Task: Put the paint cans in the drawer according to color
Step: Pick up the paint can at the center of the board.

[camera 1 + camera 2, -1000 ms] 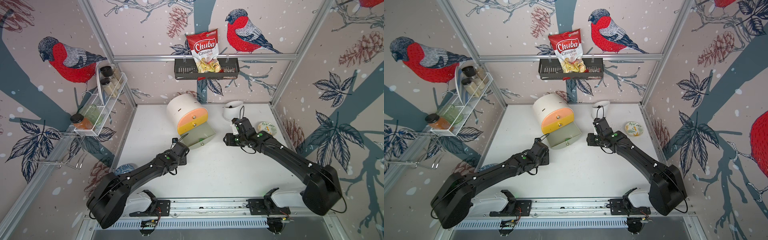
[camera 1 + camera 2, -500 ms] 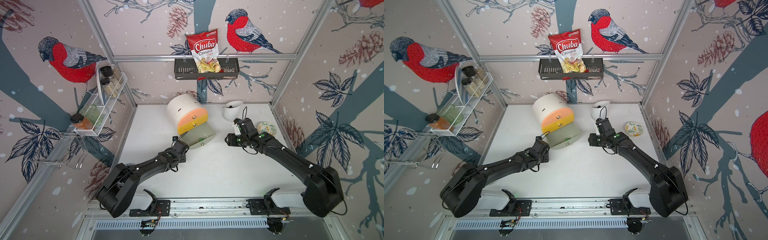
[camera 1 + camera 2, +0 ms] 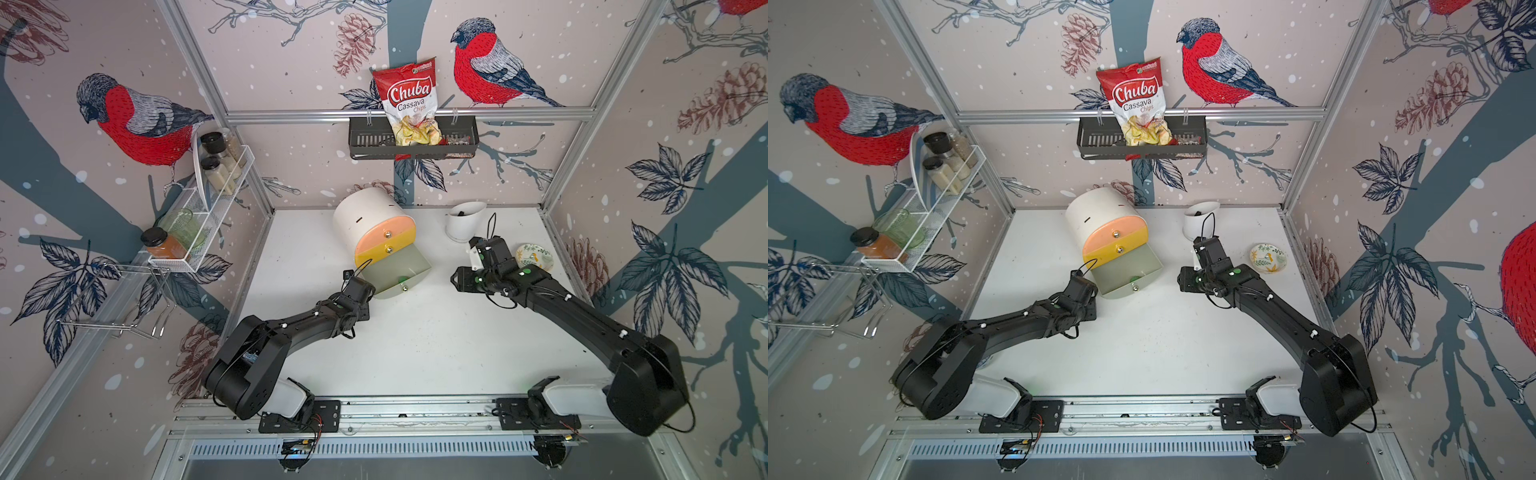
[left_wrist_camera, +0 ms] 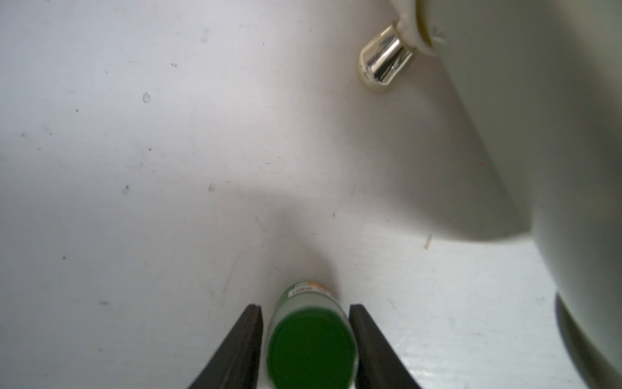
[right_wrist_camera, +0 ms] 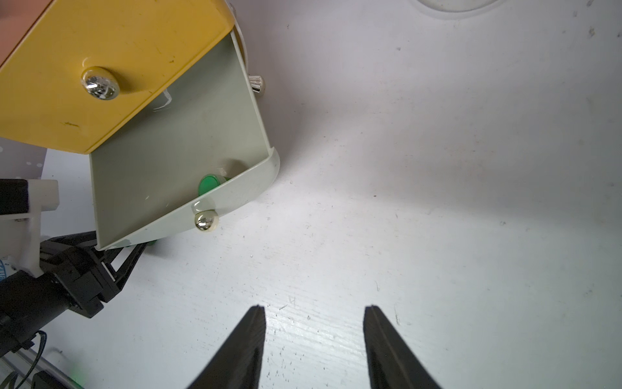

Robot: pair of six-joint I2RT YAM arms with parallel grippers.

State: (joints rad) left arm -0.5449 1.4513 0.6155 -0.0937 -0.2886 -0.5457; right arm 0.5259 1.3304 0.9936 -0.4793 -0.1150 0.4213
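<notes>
The small white chest [image 3: 365, 216] has its grey-green bottom drawer [image 3: 417, 259] pulled open. One green-lidded paint can [image 3: 402, 279] [image 5: 210, 183] sits inside, against the front wall. A second green paint can [image 4: 311, 340] stands upright on the table by the drawer's near corner. My left gripper [image 4: 305, 307] is closed on its sides, lid toward the camera. In the right wrist view those fingers [image 5: 131, 256] reach under the drawer's corner. My right gripper [image 5: 313, 307] [image 3: 457, 280] hangs open over bare table to the right of the drawer. No other cans show.
A white slant-rimmed cup [image 3: 463, 220] and a small patterned dish [image 3: 535, 257] stand behind the right arm. A wire rack with jars [image 3: 208, 199] hangs on the left wall. A black basket with a chips bag [image 3: 411, 137] hangs at the back. The drawer's silver knob [image 4: 383, 65] juts out near the left gripper.
My left gripper has edged toward the drawer's corner and its jaws have closed in on the green can. The right arm has barely moved.
</notes>
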